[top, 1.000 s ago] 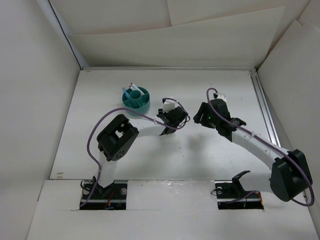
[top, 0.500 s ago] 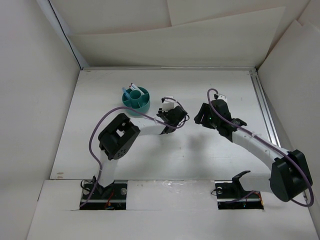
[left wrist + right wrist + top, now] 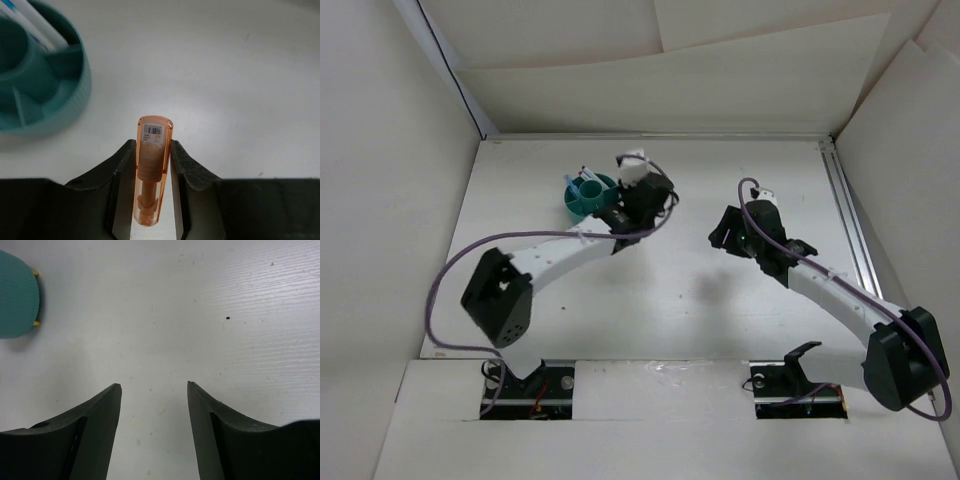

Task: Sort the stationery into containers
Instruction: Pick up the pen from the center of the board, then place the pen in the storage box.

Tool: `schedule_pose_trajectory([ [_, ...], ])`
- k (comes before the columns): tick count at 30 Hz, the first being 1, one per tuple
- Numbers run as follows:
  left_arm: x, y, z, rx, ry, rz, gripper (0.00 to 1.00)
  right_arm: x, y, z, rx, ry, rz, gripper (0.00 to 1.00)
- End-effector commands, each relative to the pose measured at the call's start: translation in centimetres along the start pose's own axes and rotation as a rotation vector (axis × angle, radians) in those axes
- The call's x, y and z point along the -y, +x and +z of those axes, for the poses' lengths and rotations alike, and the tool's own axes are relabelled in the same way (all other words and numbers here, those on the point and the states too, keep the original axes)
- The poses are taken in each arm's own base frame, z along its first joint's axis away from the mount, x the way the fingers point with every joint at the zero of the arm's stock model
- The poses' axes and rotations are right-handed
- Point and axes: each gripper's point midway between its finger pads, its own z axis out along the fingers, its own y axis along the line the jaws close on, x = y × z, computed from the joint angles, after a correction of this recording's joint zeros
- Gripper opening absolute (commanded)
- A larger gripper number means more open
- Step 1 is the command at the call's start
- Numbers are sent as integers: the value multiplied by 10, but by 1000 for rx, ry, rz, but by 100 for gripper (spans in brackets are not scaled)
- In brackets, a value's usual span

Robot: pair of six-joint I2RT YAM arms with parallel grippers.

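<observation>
Between the jaws of your left end effector [image 3: 152, 145] sits the orange stick [image 3: 151, 175], clamped at both sides, labelled end pointing forward. The teal bowl [image 3: 70, 112] lies ahead and to the left of that end effector, close but not under it. White pens [image 3: 37, 27] already stand in a far compartment, beside the central cup. Right end effector [image 3: 154, 385]: jaws apart, nothing between them, hovering over the counter [image 3: 240, 300], with the bowl off to its upper left.

Step in hand, as judged: carry the stick over the bowl and drop it.
- Shift forward and left until the stick's tip is past the rim and over one open compartment, not a divider.
- Keep your height above the rim on the way in.
- Tilt the tip down before you release, so the stick slides in rather than bridging the wall.
- Avoid the pens' compartment if a vacant one is reachable.

Change versus one second back: the left arm has swung up and stretched out, from below-right of the bowl to just beside it. The right arm has barely shifted. The bowl is unmoved.
</observation>
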Motion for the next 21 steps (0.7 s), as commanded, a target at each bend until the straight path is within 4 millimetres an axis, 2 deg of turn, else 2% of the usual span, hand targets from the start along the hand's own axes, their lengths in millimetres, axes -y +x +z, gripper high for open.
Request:
schedule_pose_trajectory([
  [1, -34, -131, -29, 250, -29, -213, 2, -15, -18, -7, 67, -72, 0, 61],
  [3, -64, -154, -21, 294, -80, -288, 2, -17, -20, -7, 76, -79, 1, 61],
  [4, -96, -171, -9, 320, -134, -342, 2, -20, -17, -7, 66, -92, -4, 61],
  [5, -110, -172, -1, 306, -144, -360, 2, -23, -21, -10, 81, -103, -11, 61],
  [6, -126, -181, 4, 327, -173, -391, 2, -23, -21, -10, 81, -103, -11, 61],
  [7, -156, -188, 14, 334, -228, -412, 2, -23, -21, -10, 81, -103, -11, 61],
  [9, -181, -192, 23, 360, -303, -417, 1, -31, -24, -13, 94, -134, -13, 61],
  [10, -189, -199, 24, 387, -329, -430, 1, -28, -20, -12, 87, -129, -14, 61],
  [11, -201, -198, 33, 385, -374, -412, 0, -31, -21, -12, 90, -143, -23, 61],
  [15, -206, -211, 40, 445, -423, -357, 0, -36, -18, -9, 81, -158, -29, 61],
  [20, -213, -201, 59, 436, -481, -297, 0, -38, -17, -4, 78, -167, -29, 61],
  [21, -211, -193, 65, 425, -488, -278, 0, -36, -15, -2, 70, -161, -30, 61],
])
